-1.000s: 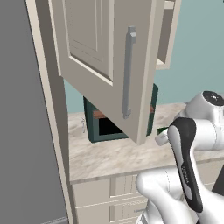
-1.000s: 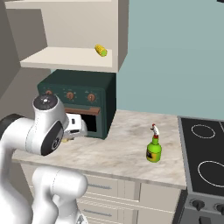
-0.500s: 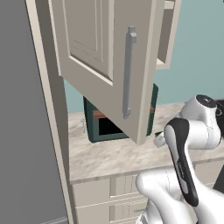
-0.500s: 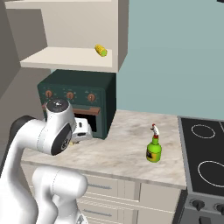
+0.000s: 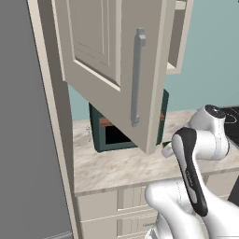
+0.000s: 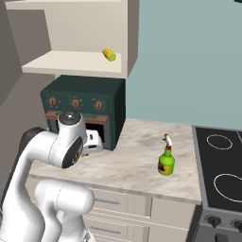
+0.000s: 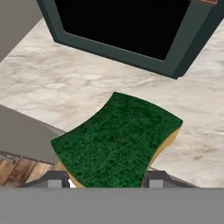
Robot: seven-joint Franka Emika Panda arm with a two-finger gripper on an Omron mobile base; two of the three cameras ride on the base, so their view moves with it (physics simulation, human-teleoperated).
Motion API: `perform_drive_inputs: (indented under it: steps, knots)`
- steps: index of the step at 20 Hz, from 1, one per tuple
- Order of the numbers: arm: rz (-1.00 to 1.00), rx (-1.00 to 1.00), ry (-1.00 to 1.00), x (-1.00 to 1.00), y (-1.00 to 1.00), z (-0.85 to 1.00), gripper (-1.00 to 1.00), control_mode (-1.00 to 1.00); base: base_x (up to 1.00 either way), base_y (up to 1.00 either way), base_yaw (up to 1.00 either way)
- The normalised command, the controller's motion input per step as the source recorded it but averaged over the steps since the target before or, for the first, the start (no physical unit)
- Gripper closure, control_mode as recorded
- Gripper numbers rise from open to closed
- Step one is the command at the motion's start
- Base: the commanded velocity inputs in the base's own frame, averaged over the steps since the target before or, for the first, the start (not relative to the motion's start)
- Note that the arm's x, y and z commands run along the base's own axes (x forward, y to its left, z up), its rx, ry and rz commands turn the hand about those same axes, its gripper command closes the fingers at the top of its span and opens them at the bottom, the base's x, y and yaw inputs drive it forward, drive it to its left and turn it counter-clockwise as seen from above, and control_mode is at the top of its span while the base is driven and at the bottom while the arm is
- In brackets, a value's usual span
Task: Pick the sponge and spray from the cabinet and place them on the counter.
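The arm is bent low in front of the dark green oven (image 6: 85,111), its elbow raised and the hand tucked down toward the counter (image 6: 137,165) just before the oven's dark opening. In the hand view the gripper (image 7: 107,180) has its two fingertips set on either side of the sponge (image 7: 116,140), green face up with a yellow edge, and the jaws are clenched on it, holding it above the marbled stone near the counter's front edge. The spray (image 6: 166,159) stands upright on the counter, well apart to the right, between the oven and the cooktop (image 6: 222,165). The cabinet (image 5: 112,70) hangs open above, door swung out
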Motion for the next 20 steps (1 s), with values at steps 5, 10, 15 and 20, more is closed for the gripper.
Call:
perform_drive_inputs:
  steps: [5, 10, 15, 20]
  knots:
    - [-0.06, -0.03, -0.19, 0.02, 0.14, -0.76, 1.0, -1.0, 0.0, 0.0, 0.0]
    - [-0.08, -0.03, -0.18, 0.04, 0.15, -0.74, 1.0, -1.0, 0.0, 0.0, 0.0]
    - [-0.05, 0.0, -0.22, 0.0, 0.04, -0.69, 1.0, -1.0, 0.0, 0.0, 0.0]
    - [-0.06, 0.0, -0.2, 0.0, 0.02, -0.72, 1.0, -1.0, 0.0, 0.0, 0.0]
